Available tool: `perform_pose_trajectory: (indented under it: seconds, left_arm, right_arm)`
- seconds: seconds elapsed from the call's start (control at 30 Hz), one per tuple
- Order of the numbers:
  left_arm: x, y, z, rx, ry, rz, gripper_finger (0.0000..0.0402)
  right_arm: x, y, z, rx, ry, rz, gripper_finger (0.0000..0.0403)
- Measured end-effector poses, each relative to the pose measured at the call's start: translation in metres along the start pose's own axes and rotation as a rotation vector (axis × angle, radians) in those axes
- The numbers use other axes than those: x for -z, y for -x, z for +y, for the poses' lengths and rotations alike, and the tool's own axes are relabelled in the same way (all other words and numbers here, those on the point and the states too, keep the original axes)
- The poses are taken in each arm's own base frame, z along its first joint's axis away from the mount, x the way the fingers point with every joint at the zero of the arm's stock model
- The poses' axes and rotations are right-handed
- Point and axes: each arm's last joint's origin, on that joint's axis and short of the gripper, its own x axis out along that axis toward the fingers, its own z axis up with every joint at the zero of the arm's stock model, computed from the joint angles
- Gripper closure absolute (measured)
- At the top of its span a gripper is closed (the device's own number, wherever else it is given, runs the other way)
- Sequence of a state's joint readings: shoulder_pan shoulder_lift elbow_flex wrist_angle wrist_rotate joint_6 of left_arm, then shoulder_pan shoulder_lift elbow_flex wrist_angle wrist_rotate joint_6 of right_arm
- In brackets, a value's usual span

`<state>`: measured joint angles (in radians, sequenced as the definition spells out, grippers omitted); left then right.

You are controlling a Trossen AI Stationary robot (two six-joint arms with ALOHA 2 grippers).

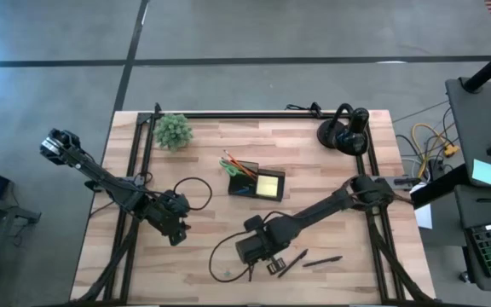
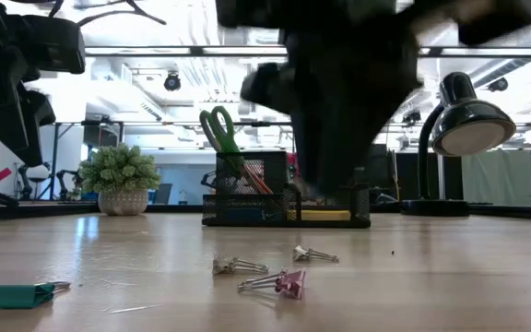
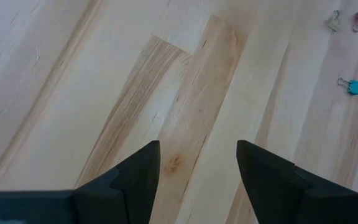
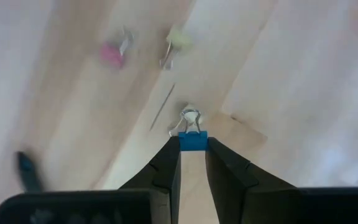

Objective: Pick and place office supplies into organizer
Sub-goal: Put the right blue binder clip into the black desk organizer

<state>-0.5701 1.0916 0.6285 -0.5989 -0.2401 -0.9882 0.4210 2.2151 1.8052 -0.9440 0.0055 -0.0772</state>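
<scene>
Right gripper (image 4: 193,155) clamped on a blue binder clip (image 4: 193,141), the fingertips pinching its body on both sides and the wire handles sticking out ahead of them, raised above the wooden table (image 1: 331,183). In the high view, placed near the table's front edge, just in front of the organizer. Below and beyond the clip in the right wrist view, blurred, a pink binder clip (image 4: 112,52) and a pale yellow-green binder clip (image 4: 177,38) lying near each other on the wood.

Left gripper (image 3: 197,171) hanging over bare wood at the table's left, fingers (image 3: 143,171) standing wide apart with nothing between them. Far off in its view, a teal binder clip (image 3: 353,86).

Black mesh organizer (image 1: 239,189) standing near the middle of the table, holding a square yellow sticky-note pad (image 1: 269,184) in its right part, orange pencils (image 1: 239,165) and green-handled scissors (image 2: 219,129) upright in its left part. Two black pens (image 1: 322,261) lying on the wood right of the right gripper, well apart from the organizer.

Toward the back, a small green potted plant (image 1: 173,130) at left and a black desk lamp (image 1: 346,130) at right. In the low view, a silver binder clip (image 2: 313,254) just behind the pink one, and a green binder clip (image 2: 17,294) far left in front.

No readable brand, label or writing on any item.
</scene>
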Motion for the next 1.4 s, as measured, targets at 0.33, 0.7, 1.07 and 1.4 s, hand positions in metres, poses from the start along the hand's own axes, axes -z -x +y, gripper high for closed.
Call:
perform_pose_trajectory:
  seconds: [0.33, 0.7, 1.07, 1.4]
  left_arm:
    - [0.0, 0.0, 0.0, 0.001, 0.0, -0.002, 0.0203]
    - [-0.001, 0.0, -0.001, 0.012, 0.004, -0.011, 0.0203]
    - [-0.001, 0.0, -0.001, 0.013, 0.003, -0.008, 0.0203]
    - [-0.001, 0.0, -0.001, 0.014, 0.003, -0.009, 0.0203]
  right_arm:
    - [0.002, 0.04, -0.035, 0.18, -0.47, -0.123, 0.0345]
    - [0.033, 0.041, -0.127, 0.127, -1.103, -0.098, 0.0342]
    - [0.051, 0.032, -0.163, 0.156, -1.218, -0.126, 0.0342]
    - [0.056, 0.015, -0.168, 0.263, -1.273, -0.096, 0.0342]
